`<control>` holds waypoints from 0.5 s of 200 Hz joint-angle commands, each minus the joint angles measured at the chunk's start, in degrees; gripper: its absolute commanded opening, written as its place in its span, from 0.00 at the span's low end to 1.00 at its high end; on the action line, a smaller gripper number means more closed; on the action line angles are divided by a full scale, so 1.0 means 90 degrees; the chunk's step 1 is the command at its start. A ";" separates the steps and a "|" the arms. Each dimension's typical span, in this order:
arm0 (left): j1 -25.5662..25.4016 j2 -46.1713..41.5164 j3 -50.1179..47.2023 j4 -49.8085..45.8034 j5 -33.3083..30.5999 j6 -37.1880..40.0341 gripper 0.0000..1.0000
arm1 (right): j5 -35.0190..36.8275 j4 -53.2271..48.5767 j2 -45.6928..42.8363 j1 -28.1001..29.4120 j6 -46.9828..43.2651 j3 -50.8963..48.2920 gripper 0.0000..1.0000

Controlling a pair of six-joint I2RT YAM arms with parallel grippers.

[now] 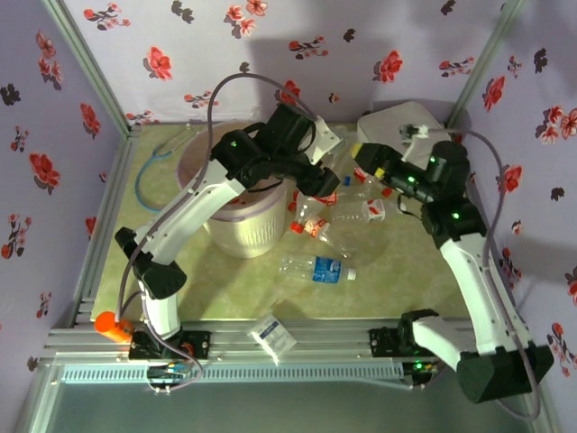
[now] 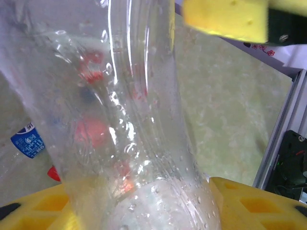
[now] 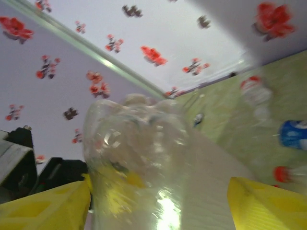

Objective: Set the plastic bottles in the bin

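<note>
A: Bin point(image 1: 236, 233) against the clear bottle point(image 2: 129, 120), how do they lie?
B: Bin stands left and slightly nearer on the worktop point(image 1: 388, 284). The left arm is closer to it.
A: Grippers?
B: The left gripper point(image 2: 201, 112) has its fingers around this bottle, whose long axis points toward the right gripper point(image 3: 158, 201). Whether it presses, I cannot tell. The right one stands wide.
A: Count?
B: One bin, and about five loose bottles point(image 1: 315, 268) to its right.

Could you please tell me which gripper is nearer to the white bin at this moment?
Left. The left gripper sits just off the right side of the bin. The right gripper is farther to the right, near the flat white box.
</note>
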 commanded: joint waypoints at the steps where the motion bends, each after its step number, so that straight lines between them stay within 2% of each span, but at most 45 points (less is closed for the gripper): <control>1: 0.0061 -0.0224 0.0041 0.0167 0.0034 0.0051 0.51 | 0.0112 -0.0614 -0.0443 -0.0340 -0.0401 -0.0131 0.97; 7: 0.0078 -0.0235 0.0098 0.0162 0.0030 0.0063 0.51 | 0.0220 -0.0663 -0.0508 -0.0368 -0.0419 -0.0186 0.99; 39: 0.0181 -0.0400 0.0648 -0.0008 0.0020 0.0097 0.50 | 0.0453 -0.0756 -0.0435 -0.0371 -0.0418 -0.0477 0.99; 56: 0.0329 -0.0563 0.0963 -0.0285 -0.0220 0.0149 0.50 | 0.0544 -0.0674 -0.0355 -0.0371 -0.0365 -0.0641 0.99; 77: 0.0710 -0.0906 0.0858 -0.0509 -0.0680 0.0247 0.50 | 0.0639 -0.0573 -0.0277 -0.0371 -0.0336 -0.0780 0.99; 100: 0.1350 -0.1365 0.0324 -0.0487 -0.0744 0.0235 0.47 | 0.0630 -0.0492 -0.0215 -0.0372 -0.0283 -0.0938 0.99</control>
